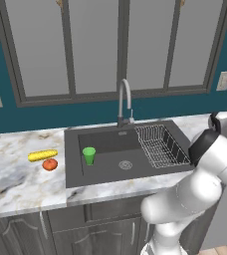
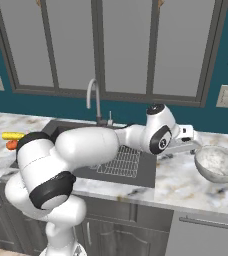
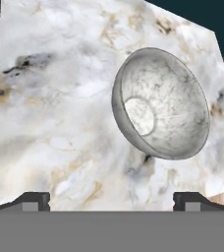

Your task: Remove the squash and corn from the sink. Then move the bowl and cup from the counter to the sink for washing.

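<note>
Yellow corn cob [image 1: 42, 155] and round orange-red squash [image 1: 50, 164] lie on the marbled counter's [image 1: 16, 184] left end; green cup [image 1: 89, 155] stands in the dark sink [image 1: 105, 172]. Right of the sink, the gripper [image 3: 111, 201], fingers spread wide, faces the speckled stone bowl [image 2: 219, 163]; it should straddle the near rim before closing.

Arm [image 2: 81, 150] hides sink's [image 2: 136, 176] left half; tool open and empty.
</note>
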You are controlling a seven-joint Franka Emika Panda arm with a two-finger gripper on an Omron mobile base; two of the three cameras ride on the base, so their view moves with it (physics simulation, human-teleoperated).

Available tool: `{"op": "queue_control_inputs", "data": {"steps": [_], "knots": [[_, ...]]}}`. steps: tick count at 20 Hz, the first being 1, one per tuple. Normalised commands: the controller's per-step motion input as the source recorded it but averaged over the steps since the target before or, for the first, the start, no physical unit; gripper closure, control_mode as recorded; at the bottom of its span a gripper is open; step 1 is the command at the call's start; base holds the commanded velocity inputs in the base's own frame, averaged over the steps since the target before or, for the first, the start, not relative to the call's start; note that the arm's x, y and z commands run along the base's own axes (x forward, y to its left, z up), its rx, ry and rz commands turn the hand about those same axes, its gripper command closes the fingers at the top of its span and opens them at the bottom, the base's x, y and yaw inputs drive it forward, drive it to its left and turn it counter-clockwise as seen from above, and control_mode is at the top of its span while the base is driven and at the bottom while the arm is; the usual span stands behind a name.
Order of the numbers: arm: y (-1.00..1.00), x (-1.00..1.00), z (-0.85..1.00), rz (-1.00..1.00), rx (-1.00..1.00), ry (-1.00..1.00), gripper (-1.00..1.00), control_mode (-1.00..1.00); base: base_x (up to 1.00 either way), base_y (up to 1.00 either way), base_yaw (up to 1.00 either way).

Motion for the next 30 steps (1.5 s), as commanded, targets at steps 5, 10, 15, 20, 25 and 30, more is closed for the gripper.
{"op": "queue_control_inputs", "data": {"steps": [5, 10, 15, 20, 25, 30], "knots": [[-0.12, 0.08, -0.07, 0.0, 0.0, 0.0, -1.0, -1.0, 0.0, 0.0, 0.0], [-0.07, 0.12, -0.13, 0.0, 0.0, 0.0, -1.0, -1.0, 0.0, 0.0, 0.0], [-0.06, 0.15, -0.14, 0.0, 0.0, 0.0, -1.0, -1.0, 0.0, 0.0, 0.0], [-0.12, 0.15, -0.12, 0.0, -0.02, 0.0, -1.0, -1.0, 0.0, 0.0, 0.0], [-0.16, 0.07, -0.12, 0.0, -0.05, 0.0, -1.0, -1.0, 0.0, 0.0, 0.0], [-0.19, 0.06, -0.14, 0.0, -0.06, 0.0, -1.0, -1.0, 0.0, 0.0, 0.0]]}}
